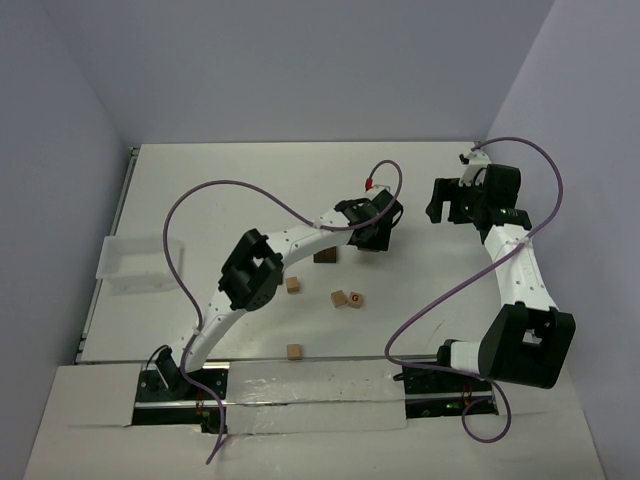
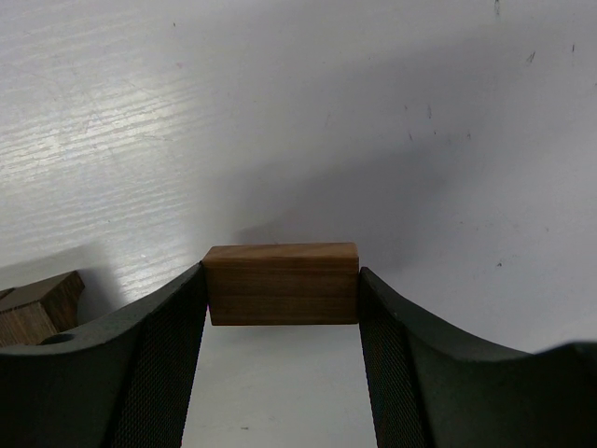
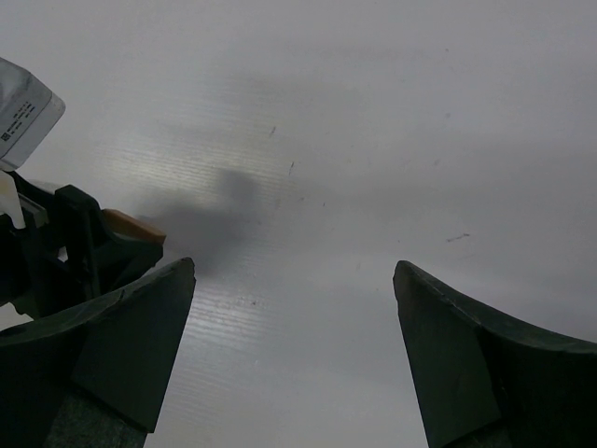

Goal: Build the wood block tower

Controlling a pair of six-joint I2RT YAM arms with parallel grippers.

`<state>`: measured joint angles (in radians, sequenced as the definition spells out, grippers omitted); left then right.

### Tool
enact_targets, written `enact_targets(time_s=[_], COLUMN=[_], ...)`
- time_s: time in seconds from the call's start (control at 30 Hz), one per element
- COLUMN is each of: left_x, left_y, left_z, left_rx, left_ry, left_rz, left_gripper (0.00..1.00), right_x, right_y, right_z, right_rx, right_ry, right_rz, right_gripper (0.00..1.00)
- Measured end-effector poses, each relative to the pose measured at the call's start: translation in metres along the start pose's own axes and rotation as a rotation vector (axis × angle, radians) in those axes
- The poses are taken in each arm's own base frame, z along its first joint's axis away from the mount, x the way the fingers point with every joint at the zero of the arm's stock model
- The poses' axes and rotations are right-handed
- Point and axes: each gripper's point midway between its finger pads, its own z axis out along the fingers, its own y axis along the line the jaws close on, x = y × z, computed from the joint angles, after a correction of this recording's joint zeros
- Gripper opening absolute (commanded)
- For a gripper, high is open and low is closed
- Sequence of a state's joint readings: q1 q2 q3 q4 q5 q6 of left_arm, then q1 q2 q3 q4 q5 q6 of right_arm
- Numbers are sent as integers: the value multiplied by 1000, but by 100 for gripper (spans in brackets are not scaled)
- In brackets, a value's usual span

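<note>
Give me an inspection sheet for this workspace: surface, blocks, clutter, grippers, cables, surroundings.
Surface: white table, a few small specks, no spills seen.
Job's things: three tan blocks loose mid-table, one printed; a fourth at the front edge; a dark block beside the left gripper; a brown block between its fingers. None visibly stacked.
Clutter: tray at the table's left edge.
Grippers: left gripper shut on the brown block; right gripper open, holding nothing.
Cables: purple cables loop over the table from both arms.
Surroundings: plain walls; nothing else seen.
</note>
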<state>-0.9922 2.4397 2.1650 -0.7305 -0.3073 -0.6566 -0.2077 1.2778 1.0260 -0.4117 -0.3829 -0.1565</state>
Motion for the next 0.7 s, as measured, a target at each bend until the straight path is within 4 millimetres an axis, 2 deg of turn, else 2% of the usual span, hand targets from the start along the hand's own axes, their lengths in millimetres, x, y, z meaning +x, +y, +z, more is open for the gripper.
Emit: enact_targets(time_s=[0.2, 0.33, 0.63, 0.67, 0.7], left_x=[8, 14, 17, 17, 17], left_y=[-2, -1, -2, -2, -2], left_z=[4, 11, 12, 12, 12], left_rx=[1, -3, 1, 1, 1], left_ry=[17, 33, 40, 40, 39], left_rz=[-1, 0, 1, 1, 1], left_gripper=[26, 34, 41, 41, 32], right_x=[0, 1, 6, 7, 7], right_y=[0, 0, 1, 1, 1], right_z=[0, 0, -1, -1, -1], right_rx=[0, -1, -3, -4, -4], right_ry=[2, 5, 25, 26, 28], right_rz=[-8, -8, 1, 1, 2], right_gripper=[93, 93, 93, 93, 93])
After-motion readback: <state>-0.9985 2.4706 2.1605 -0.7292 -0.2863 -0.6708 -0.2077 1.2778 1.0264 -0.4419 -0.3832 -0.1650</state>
